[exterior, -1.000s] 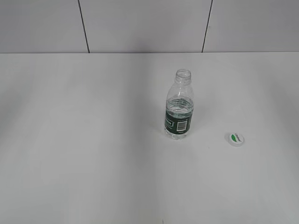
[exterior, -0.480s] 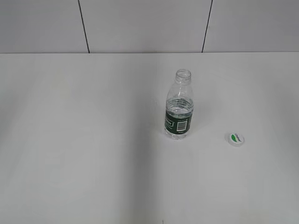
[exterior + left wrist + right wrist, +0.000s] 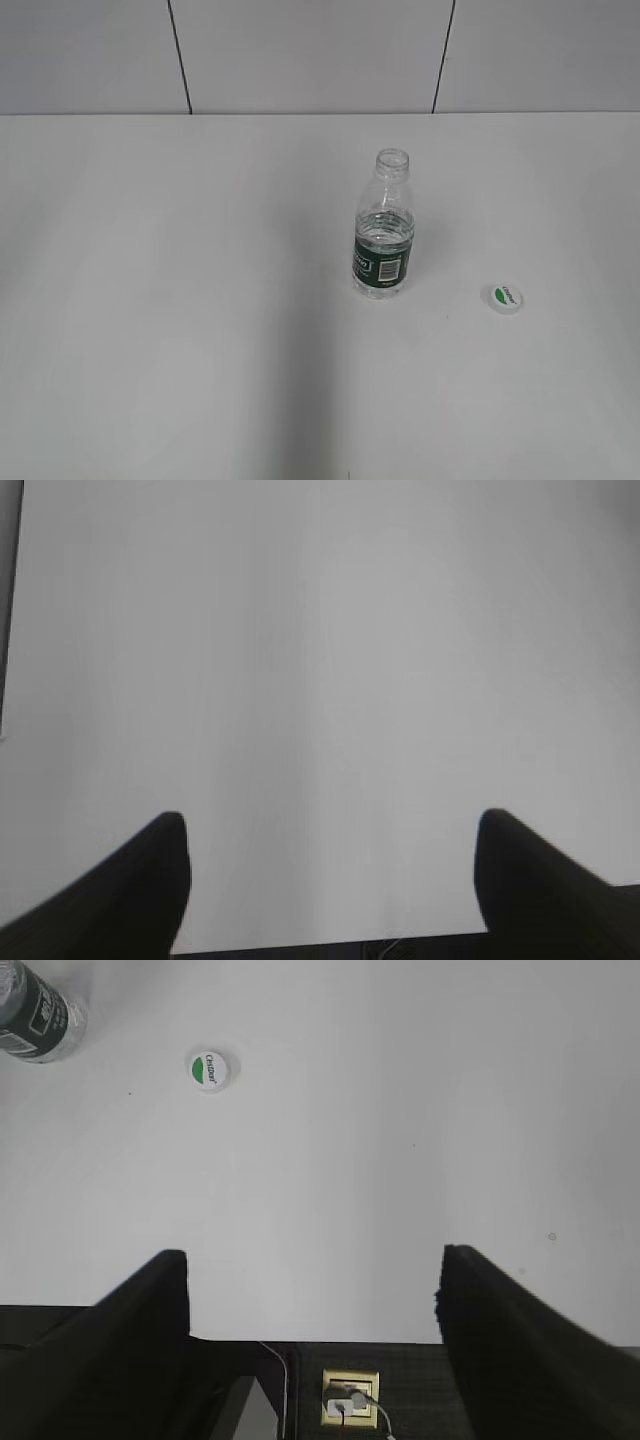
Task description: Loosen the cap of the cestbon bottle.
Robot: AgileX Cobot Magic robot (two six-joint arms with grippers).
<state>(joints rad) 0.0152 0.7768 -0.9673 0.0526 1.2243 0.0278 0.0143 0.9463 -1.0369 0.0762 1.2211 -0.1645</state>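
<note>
The cestbon bottle (image 3: 382, 228) stands upright on the white table, its mouth open with no cap on it. Its base shows at the top left of the right wrist view (image 3: 33, 1010). The cap (image 3: 504, 298) lies flat on the table to the bottle's right, green mark up, and shows in the right wrist view (image 3: 209, 1070). My left gripper (image 3: 330, 830) is open and empty over bare table. My right gripper (image 3: 315, 1270) is open and empty at the table's near edge, well short of the cap. Neither gripper shows in the exterior view.
The white table (image 3: 200, 300) ends at a tiled wall at the back. Below the table's near edge, the right wrist view shows a floor socket (image 3: 348, 1398) with a plug and cables.
</note>
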